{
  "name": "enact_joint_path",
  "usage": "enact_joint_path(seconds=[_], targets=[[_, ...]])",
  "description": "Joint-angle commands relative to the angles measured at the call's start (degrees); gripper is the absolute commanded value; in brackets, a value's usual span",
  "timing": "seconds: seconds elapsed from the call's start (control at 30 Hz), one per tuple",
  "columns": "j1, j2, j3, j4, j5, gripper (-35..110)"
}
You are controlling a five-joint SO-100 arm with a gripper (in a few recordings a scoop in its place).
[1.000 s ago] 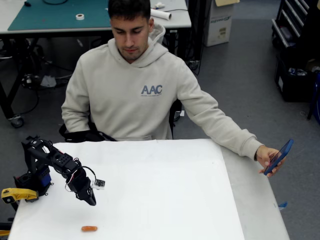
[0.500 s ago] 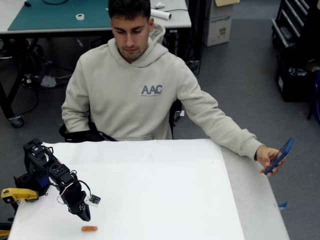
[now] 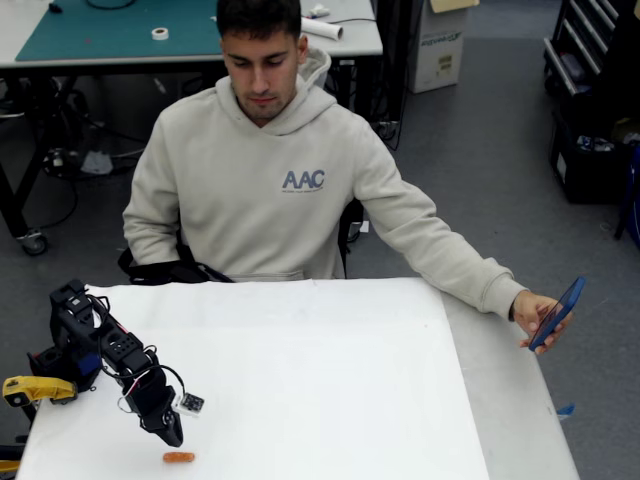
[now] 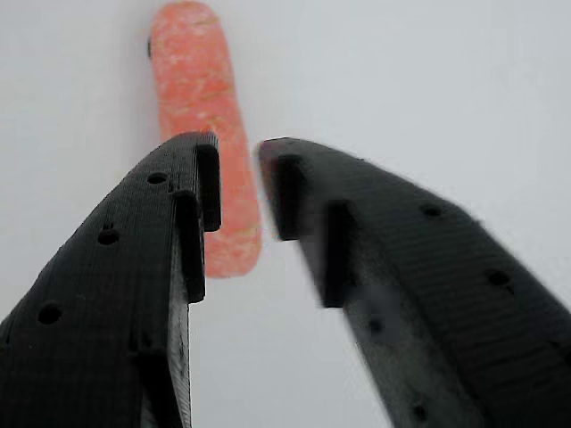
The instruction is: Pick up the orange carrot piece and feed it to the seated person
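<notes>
The orange carrot piece point(image 3: 179, 457) lies flat on the white table near its front left edge. My black gripper point(image 3: 172, 437) hangs just above and slightly behind it, tip pointing down. In the wrist view the carrot piece point(image 4: 202, 98) runs lengthwise under the gripper point(image 4: 239, 156), partly hidden by the left finger point(image 4: 152, 259). The fingers stand a narrow gap apart with nothing clamped between them. The seated person point(image 3: 265, 190), in a beige hoodie, sits behind the table's far edge, looking down and holding a blue phone point(image 3: 557, 313) out to the right.
A yellow clamp handle point(image 3: 30, 388) sits at the arm's base on the left table edge. The white table point(image 3: 330, 390) spreads to the right of the gripper. Behind the person stands a bench with a green mat point(image 3: 120, 30).
The arm moved toward the table's front edge, bringing the already low gripper to just over the carrot piece. The carrot piece and the person stayed put.
</notes>
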Motion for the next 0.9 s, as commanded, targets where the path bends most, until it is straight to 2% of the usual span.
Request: enact_joint_path(seconds=[0.0, 0.17, 0.5, 0.87], targets=[[1.49, 2.81, -3.52, 0.35, -0.88, 17], [1.67, 2.46, -3.34, 0.35, -0.44, 29], [1.49, 2.11, -3.25, 0.79, -0.79, 23], [1.32, -6.5, -4.39, 0.26, -0.88, 22]])
